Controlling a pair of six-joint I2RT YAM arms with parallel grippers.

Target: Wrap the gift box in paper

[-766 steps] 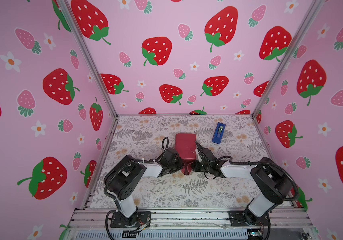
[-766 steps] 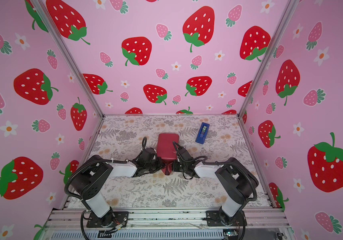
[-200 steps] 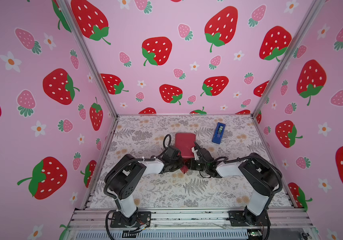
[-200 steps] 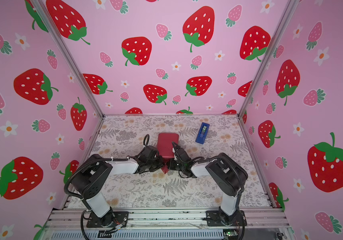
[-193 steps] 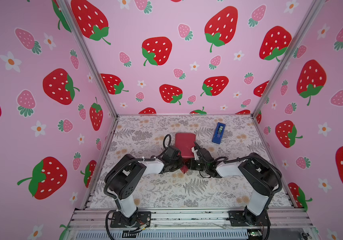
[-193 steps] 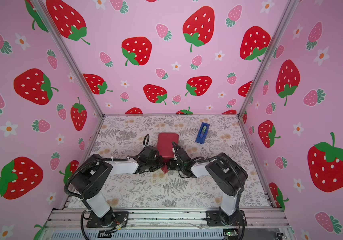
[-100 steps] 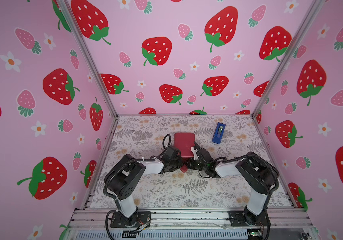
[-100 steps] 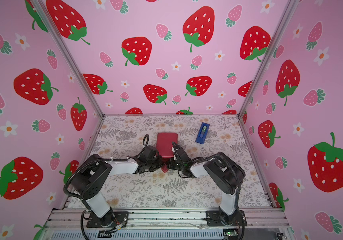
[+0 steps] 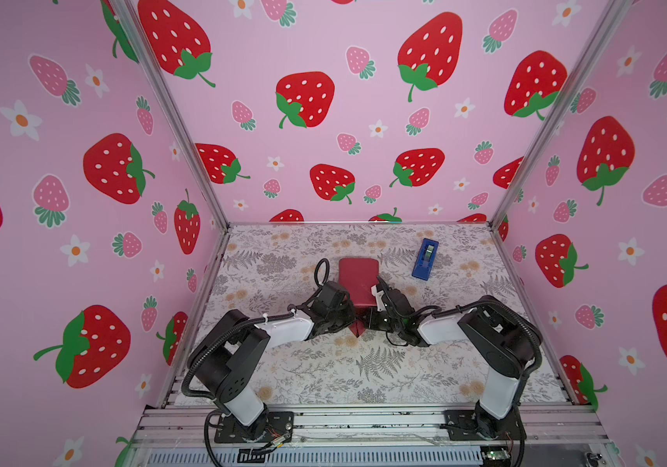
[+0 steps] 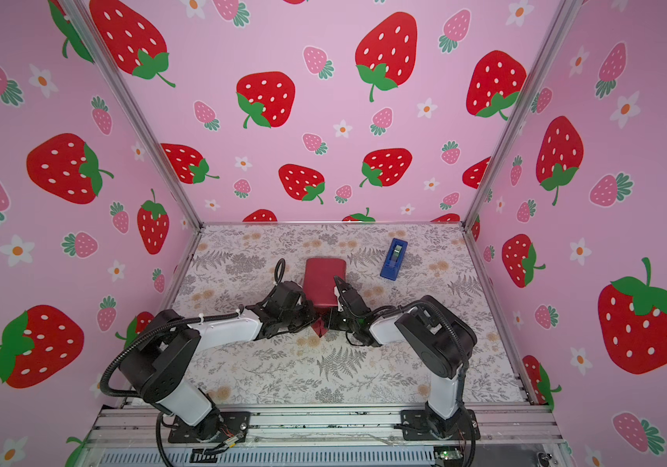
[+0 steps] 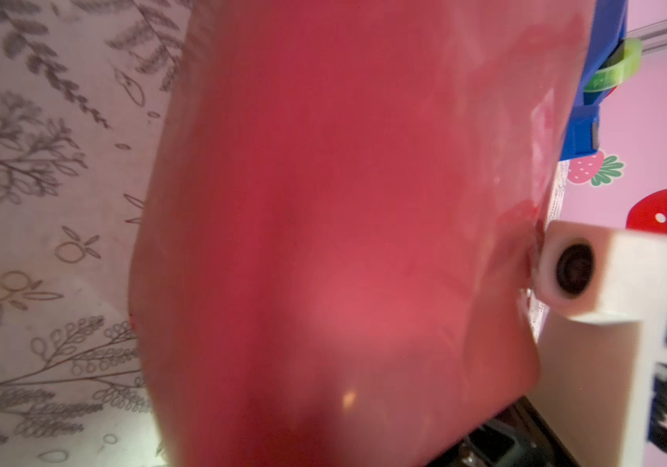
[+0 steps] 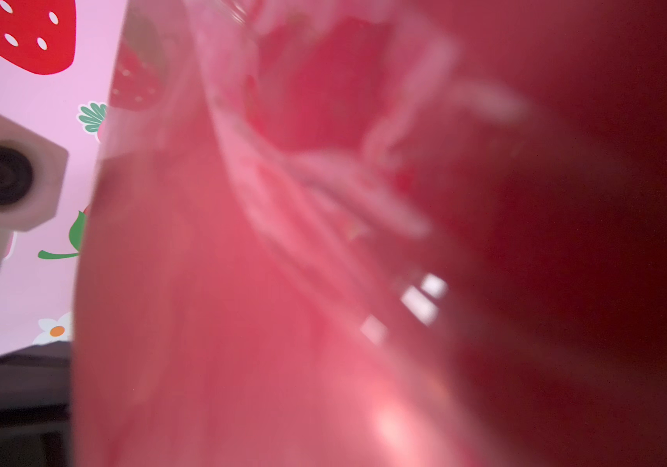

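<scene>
The maroon paper (image 9: 358, 279) lies folded over into a rounded parcel at mid table in both top views (image 10: 323, 283). The gift box is hidden under it. My left gripper (image 9: 349, 318) and right gripper (image 9: 369, 318) meet tip to tip at the parcel's near end. Both are shut on the paper, and a small red paper point (image 9: 357, 330) sticks out between them. Paper fills the left wrist view (image 11: 344, 222) and the right wrist view (image 12: 283, 323) and hides both sets of jaws.
A bright blue tape dispenser (image 9: 425, 258) lies to the right of the parcel, toward the back (image 10: 393, 258); it also shows past the paper's edge (image 11: 590, 101). Pink strawberry walls enclose the floral table (image 9: 364, 376) on three sides.
The right arm's elbow has drawn in toward the middle over the last seconds. Both grippers stay pinched at the parcel's near end, and the parcel has barely shifted.
</scene>
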